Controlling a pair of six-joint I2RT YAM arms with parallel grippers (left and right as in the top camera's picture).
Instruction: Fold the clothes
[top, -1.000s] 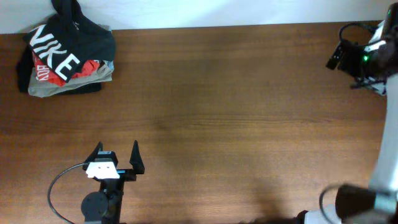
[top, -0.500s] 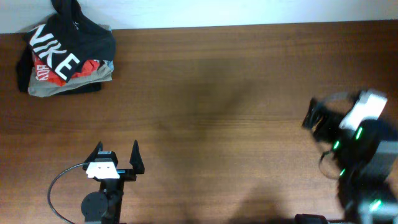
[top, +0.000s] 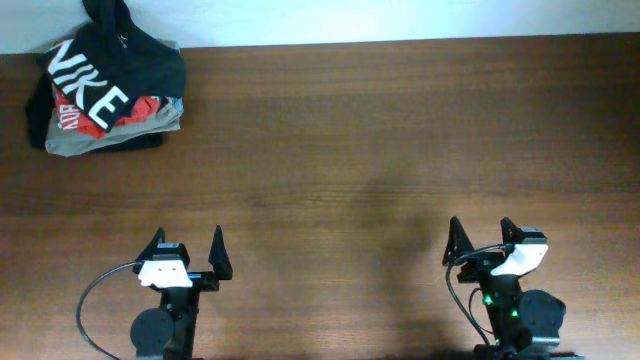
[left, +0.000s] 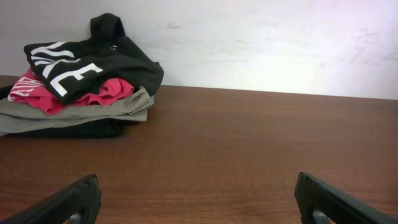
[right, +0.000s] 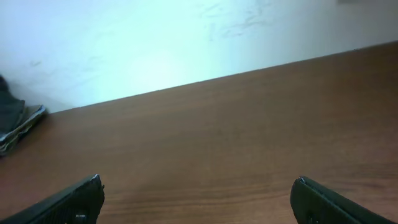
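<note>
While both arms sit at the near edge of the table (top: 340, 130), the black NIKE T-shirt (top: 118, 62) lies bunched on top of a pile in the far left corner, against the wall. Under it shows a red shirt (top: 143, 107), then a flat grey-olive garment (top: 85, 143). The left gripper (top: 188, 236) rests near left, fingers wide apart and holding nothing. The right gripper (top: 479, 227), near right, is likewise spread. Both are well apart from the pile.

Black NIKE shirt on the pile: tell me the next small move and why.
Probably reach the left end effector forward toward the black NIKE shirt: it lies untouched atop the pile at the far left corner, and that end effector is open, empty and nearer.
</note>
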